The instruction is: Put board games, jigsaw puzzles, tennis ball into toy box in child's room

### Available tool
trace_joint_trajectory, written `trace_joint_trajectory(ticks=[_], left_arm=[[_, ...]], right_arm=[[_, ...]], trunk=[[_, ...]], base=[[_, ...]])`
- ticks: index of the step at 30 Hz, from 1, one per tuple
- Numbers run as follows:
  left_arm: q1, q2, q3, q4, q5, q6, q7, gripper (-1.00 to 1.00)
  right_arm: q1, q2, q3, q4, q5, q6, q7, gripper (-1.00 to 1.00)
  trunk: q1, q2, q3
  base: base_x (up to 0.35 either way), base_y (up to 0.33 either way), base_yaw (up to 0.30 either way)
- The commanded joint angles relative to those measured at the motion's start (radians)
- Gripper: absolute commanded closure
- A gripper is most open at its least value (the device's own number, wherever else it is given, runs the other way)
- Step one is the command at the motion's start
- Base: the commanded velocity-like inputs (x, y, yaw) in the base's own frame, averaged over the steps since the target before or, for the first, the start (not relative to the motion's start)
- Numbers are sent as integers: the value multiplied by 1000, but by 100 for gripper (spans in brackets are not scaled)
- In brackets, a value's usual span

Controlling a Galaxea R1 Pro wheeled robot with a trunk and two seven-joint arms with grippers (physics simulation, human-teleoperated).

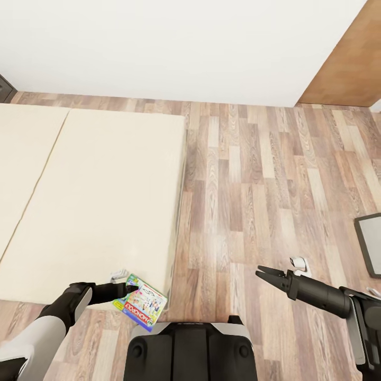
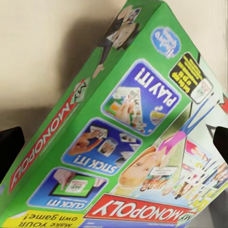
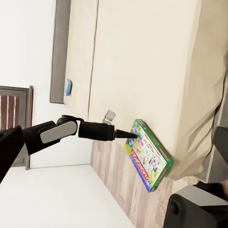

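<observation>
1. The low wide bed with its beige mattress takes up the left half of the head view. Its right edge runs straight down toward the robot, and its near corner lies just in front of the robot's dark base.
2. Right of the bed, the wood-plank floor lies open as far as the white wall. A brown wooden panel stands at the far right. A dark-framed grey panel cuts in at the right edge.
3. The green-edged, pastel multicolour board game box sits tilted at the bed's near corner, held out over the mattress edge.
4. The left gripper has its black jaws closed on one edge of this box; the right wrist view shows them pinching its end.
5. In the left wrist view the box reads, upside down, "MY MONOPOLY", with panels "PLAY IT!", "STICK IT!", "CLICK IT!" and "make YOUR own game!".
6. The right gripper hangs above bare floor at lower right, well apart from the box, its jaws parted slightly and holding nothing.
7. In the right wrist view a small blue flat box lies at the far end of the mattress, by the grey headboard.
</observation>
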Motion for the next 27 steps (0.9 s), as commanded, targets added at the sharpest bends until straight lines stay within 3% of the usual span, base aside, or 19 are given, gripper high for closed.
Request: trace_joint_trajectory(ticks=[1,27], left_arm=[[0,-1,6,-1,1,9,-4,-100],[0,-1,6,-1,1,10,-9,-100]], right_arm=[[0,0,0,0,-2,10,2,-100],[0,0,0,0,-2,10,2,-100]], trunk=[[0,-1,-1],[0,-1,-1]], base=[[0,-89,0],[0,-105,0]])
